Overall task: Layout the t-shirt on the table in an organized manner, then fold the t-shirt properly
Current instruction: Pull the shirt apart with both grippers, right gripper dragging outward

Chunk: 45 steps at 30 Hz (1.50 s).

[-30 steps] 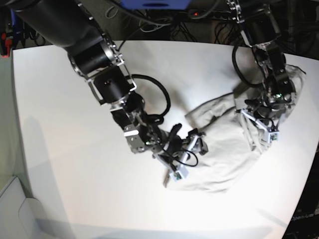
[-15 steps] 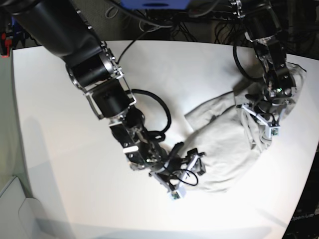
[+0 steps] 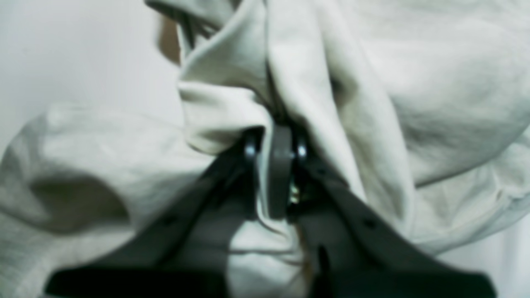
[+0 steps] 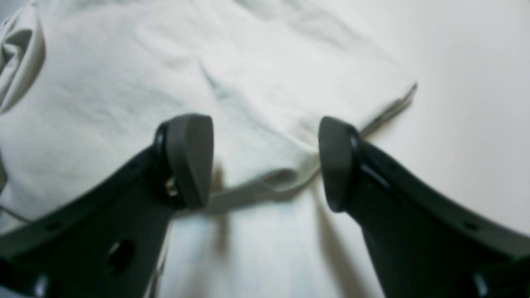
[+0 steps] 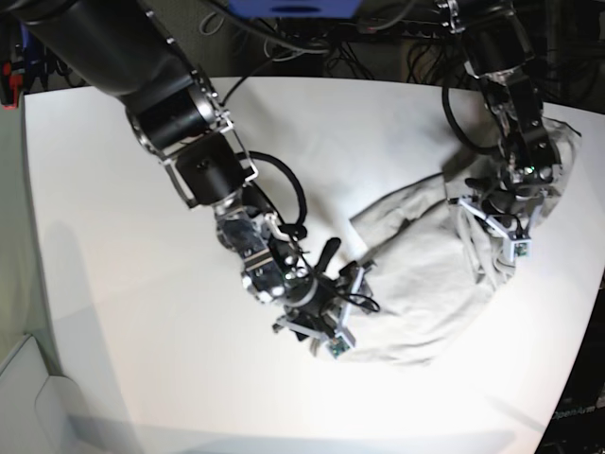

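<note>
Layout barely begun: the t-shirt (image 5: pixel 425 284) lies crumpled on the worktop (image 5: pixel 123 189), left claw (image 3: pixel 275 149) pinching a fold, right claw (image 4: pixel 265 161) agape over its hem; folding remains.

2 black arms (image 5: pixel 194 142) carry looped black cables (image 5: pixel 301 203) (silver brackets at the joints) and dark grey jaws.

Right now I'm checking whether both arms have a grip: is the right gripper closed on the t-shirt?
No, the right gripper stands open, its fingers apart over the t-shirt hem with nothing pinched between them.
</note>
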Available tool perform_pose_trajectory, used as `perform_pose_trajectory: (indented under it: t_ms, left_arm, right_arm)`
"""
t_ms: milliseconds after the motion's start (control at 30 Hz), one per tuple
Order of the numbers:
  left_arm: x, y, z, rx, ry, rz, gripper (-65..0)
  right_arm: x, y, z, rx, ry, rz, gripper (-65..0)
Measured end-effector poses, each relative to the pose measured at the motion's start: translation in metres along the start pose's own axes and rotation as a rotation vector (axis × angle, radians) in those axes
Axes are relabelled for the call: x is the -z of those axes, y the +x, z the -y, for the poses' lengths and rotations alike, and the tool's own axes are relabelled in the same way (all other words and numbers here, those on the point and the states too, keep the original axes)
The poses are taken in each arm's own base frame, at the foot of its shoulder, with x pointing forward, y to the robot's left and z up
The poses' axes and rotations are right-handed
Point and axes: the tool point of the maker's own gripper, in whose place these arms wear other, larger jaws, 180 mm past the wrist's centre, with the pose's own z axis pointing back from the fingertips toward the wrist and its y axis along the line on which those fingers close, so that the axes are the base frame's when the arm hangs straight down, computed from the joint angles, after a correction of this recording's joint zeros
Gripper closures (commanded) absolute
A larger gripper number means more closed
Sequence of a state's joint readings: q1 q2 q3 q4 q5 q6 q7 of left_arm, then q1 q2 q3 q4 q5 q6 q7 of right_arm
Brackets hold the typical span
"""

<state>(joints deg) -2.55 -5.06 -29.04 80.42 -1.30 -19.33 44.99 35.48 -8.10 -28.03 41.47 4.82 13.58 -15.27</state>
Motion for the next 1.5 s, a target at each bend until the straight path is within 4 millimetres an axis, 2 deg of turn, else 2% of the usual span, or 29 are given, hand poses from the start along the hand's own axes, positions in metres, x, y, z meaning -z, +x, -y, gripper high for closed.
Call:
perform_pose_trajectory:
  t_ms: [133, 300, 367, 533, 633, 833, 1000, 1433, 1500]
  left_arm:
    - [0.000, 0.000, 0.000, 0.000, 0.000, 0.000, -0.2]
    - [0.000, 0.000, 0.000, 0.000, 0.000, 0.000, -0.2]
    - [0.000, 0.000, 0.000, 0.000, 0.000, 0.000, -0.2]
    - [0.000, 0.000, 0.000, 0.001, 0.001, 0.000, -0.2]
    - [0.000, 0.000, 0.000, 0.001, 0.001, 0.000, -0.2]
    - [0.000, 0.000, 0.000, 0.000, 0.000, 0.000, -0.2]
    - [0.000, 0.000, 0.000, 0.000, 0.000, -0.001, -0.2]
    - [0.000, 0.000, -0.001, -0.002, 0.001, 0.000, -0.2]
    - [-0.002, -0.001, -0.001, 0.000, 0.004, -0.003, -0.2]
  right_arm:
    - [0.001, -0.001, 0.008, -0.018, -0.044, 0.004, -40.8]
    - [0.007, -0.041, 0.005, 0.013, -0.036, -0.079, -40.8]
    - [0.007, -0.049, 0.006, 0.019, -0.037, -0.086, -40.6]
    - [0.008, -0.042, 0.006, 0.017, -0.038, -0.062, -39.8]
    - [0.008, -0.043, 0.006, 0.018, -0.038, -0.064, -35.4]
    - [0.008, -0.043, 0.006, 0.018, -0.038, -0.062, -19.4]
    - [0.008, -0.029, 0.007, 0.016, -0.039, 0.012, 0.0]
    - [0.007, -0.030, 0.007, 0.015, -0.039, -0.008, 0.0]
    - [0.000, -0.028, 0.014, 0.002, -0.051, -0.019, 0.0]
